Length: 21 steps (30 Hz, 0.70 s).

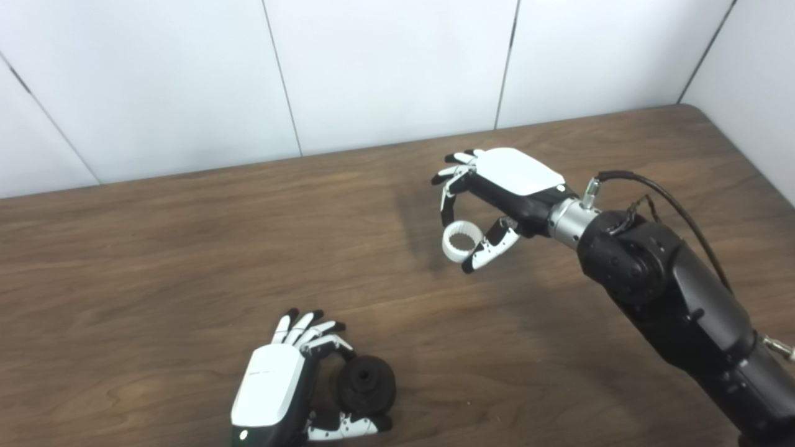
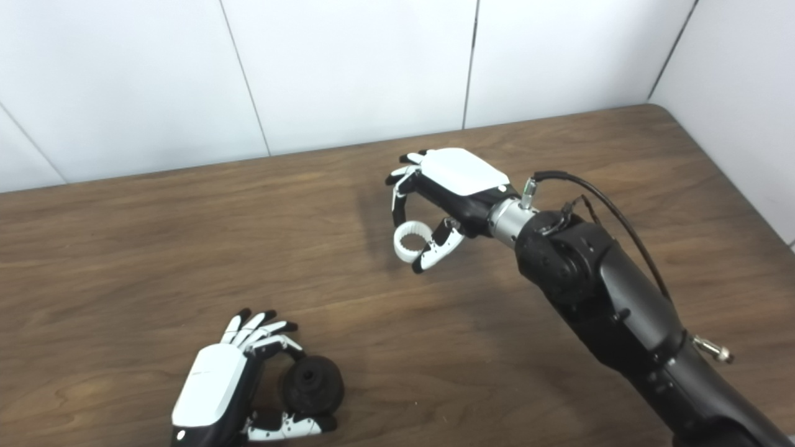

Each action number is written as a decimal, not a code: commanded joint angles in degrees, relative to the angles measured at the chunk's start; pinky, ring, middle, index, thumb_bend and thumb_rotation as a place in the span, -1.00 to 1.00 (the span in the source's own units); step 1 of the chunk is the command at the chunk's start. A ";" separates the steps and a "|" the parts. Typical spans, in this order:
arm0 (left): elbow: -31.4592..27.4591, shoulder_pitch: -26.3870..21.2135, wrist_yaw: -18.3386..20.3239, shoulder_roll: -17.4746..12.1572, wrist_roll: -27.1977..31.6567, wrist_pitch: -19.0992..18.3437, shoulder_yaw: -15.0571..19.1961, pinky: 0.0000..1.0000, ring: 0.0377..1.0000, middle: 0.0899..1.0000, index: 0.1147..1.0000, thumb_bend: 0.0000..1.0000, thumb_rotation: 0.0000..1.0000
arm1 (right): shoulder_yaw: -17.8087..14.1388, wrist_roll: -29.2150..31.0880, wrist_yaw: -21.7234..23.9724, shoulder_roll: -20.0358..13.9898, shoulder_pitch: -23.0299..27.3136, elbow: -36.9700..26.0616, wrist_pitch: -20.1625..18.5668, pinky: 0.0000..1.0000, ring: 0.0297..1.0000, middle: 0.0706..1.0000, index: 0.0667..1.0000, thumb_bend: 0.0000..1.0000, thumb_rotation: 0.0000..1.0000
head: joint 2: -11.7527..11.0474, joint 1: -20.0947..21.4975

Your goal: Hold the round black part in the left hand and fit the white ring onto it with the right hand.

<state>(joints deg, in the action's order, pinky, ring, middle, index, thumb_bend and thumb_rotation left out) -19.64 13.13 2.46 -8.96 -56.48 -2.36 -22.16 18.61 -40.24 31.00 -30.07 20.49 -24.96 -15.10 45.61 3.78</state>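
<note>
Right hand (image 1: 497,198) pinches white ring (image 1: 461,241); left hand (image 2: 233,388) grips round black part (image 2: 313,384).

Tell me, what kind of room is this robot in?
Probably a robot test room or lab. A bare wooden table stands against plain white wall panels, and only the white ring in the right hand and the black part at the left hand are out.
</note>
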 commanded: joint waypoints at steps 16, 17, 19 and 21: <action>0.17 -1.07 4.05 2.20 -4.61 -4.00 -1.98 1.00 0.81 0.54 -0.16 0.04 -0.89 | 2.88 0.47 8.82 4.53 -1.81 -11.95 2.31 1.00 0.99 0.72 -0.10 0.04 -0.72 | 4.16 -4.11; 0.13 -1.17 4.11 2.28 -4.65 -4.12 -2.07 1.00 0.81 0.54 -0.16 0.04 -0.89 | 2.87 0.52 9.38 4.76 -1.77 -12.33 2.22 1.00 1.00 0.72 -0.10 0.04 -0.72 | 4.50 -4.25; 0.13 -1.38 4.04 2.43 -4.71 -4.28 -2.23 1.00 0.81 0.54 -0.16 0.04 -0.89 | 3.18 0.49 11.27 5.41 -1.47 -13.43 1.56 1.00 1.00 0.73 -0.10 0.04 -0.71 | 4.98 -4.50; 0.14 -1.57 3.98 2.56 -4.68 -4.35 -2.32 1.00 0.81 0.54 -0.16 0.04 -0.89 | 3.22 0.56 12.61 6.02 -1.33 -14.09 1.25 1.00 1.00 0.73 -0.10 0.04 -0.71 | 5.58 -4.71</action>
<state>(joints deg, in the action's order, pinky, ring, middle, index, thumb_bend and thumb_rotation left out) -20.12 11.25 5.03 -6.46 -60.03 -6.05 -24.02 22.22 -39.60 43.23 -24.51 16.98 -37.11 -13.60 50.80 -0.70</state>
